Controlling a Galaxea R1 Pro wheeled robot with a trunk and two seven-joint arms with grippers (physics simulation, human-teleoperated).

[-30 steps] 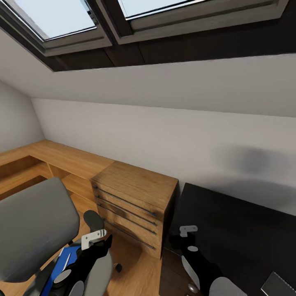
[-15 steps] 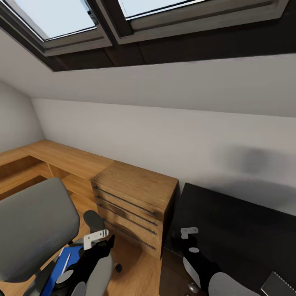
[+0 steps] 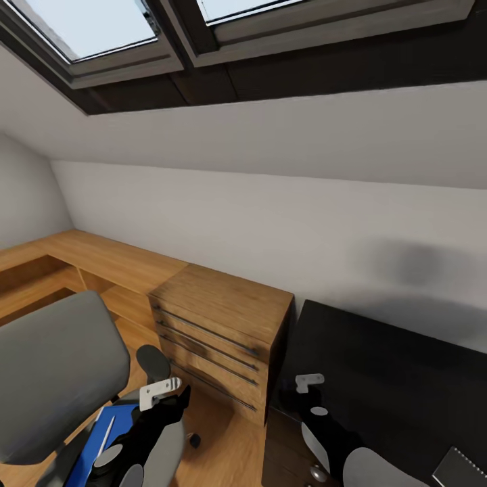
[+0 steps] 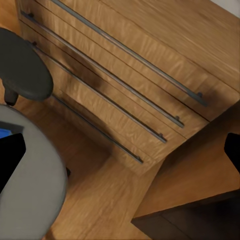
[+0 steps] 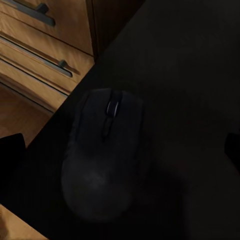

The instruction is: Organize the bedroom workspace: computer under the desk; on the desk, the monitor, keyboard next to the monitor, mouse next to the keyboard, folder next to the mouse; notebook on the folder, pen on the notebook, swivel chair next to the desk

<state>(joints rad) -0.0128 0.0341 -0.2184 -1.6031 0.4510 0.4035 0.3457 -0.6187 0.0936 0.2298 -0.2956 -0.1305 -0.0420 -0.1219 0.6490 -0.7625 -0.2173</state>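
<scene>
Two sets of fingers spread empty: right gripper [image 3: 309,383] above mouse [image 5: 104,152] lying on desk [image 3: 379,385], between fingers; left gripper [image 3: 159,391] near folder [image 3: 93,443] on swivel chair [image 3: 57,368]. Probably next: folder pickup.

Chest [image 3: 223,335] between swivel chair [image 3: 57,372] and desk [image 3: 392,379]

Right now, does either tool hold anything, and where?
Nothing is held. The left tool is open; the right tool, open, hovers over the mouse.
</scene>
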